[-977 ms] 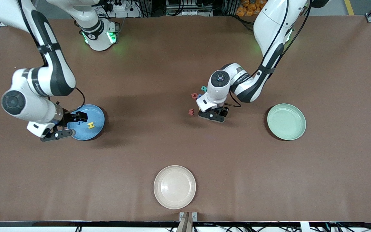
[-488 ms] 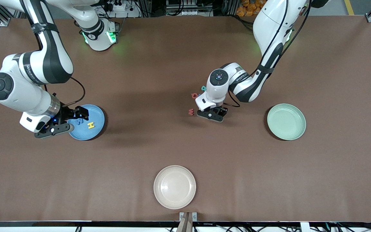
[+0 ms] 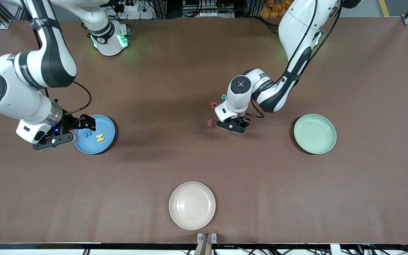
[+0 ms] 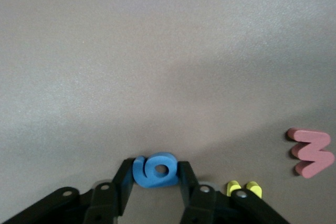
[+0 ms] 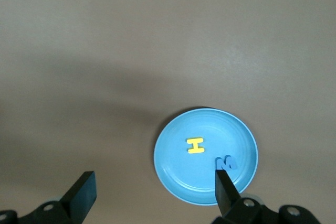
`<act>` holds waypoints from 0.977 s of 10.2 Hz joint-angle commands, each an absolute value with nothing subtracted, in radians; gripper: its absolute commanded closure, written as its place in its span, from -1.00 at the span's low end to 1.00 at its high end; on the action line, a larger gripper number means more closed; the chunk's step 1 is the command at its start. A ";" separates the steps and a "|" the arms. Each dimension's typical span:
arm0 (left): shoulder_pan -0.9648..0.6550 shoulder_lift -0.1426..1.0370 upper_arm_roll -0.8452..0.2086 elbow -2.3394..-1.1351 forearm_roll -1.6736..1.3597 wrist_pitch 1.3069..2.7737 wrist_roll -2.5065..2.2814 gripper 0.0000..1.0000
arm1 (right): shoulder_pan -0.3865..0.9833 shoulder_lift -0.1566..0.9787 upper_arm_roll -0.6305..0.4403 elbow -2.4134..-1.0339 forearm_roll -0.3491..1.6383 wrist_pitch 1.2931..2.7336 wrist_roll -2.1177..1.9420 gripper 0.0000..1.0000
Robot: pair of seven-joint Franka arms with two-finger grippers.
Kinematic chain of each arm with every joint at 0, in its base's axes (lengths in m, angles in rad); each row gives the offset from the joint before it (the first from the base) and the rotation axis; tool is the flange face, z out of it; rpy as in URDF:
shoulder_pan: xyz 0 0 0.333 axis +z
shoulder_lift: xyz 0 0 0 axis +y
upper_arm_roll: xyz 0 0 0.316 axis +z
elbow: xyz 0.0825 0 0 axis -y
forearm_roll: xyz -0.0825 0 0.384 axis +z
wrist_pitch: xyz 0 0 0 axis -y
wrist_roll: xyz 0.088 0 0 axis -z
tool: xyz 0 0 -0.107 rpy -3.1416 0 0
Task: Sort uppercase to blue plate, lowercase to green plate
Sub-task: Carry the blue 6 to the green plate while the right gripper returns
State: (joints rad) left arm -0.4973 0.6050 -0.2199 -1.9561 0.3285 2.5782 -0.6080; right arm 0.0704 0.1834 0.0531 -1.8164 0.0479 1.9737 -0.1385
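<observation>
Left gripper (image 4: pixel 156 182): I see it low at the letter cluster mid-table, a finger against each side of the blue g (image 4: pixel 155 170), which sits on the table

Right gripper (image 5: pixel 152 195): I see it raised beside the blue plate (image 3: pixel 109 125) at the right arm's end, fingers spread wide, nothing between them

Blue plate contents: yellow H (image 3: pixel 100 137) and blue M (image 3: pixel 88 133)

Green plate (image 3: pixel 315 133): toward the left arm's end, no letters in it

Loose letters: red w (image 4: pixel 311 151) and yellow h (image 4: pixel 243 187), partly hidden, near the g; red O (image 3: pixel 213 105) and teal R (image 3: pixel 224 96) farther from the front camera

Cream plate (image 3: pixel 192 205): nearest the front camera
</observation>
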 commanded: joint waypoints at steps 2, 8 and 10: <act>-0.497 0.615 -0.213 -1.953 0.364 2.577 -0.598 0.32 | 0.139 0.170 0.049 -1.746 0.081 1.921 0.029 -1.00; -0.373 0.499 -0.212 -1.960 0.364 2.381 -0.373 0.61 | 0.250 0.170 0.051 -1.706 0.166 1.917 0.286 -1.00; -0.280 0.433 -0.212 -1.960 0.362 2.286 -0.217 0.78 | 0.334 0.178 0.055 -1.707 0.166 1.931 0.423 -1.00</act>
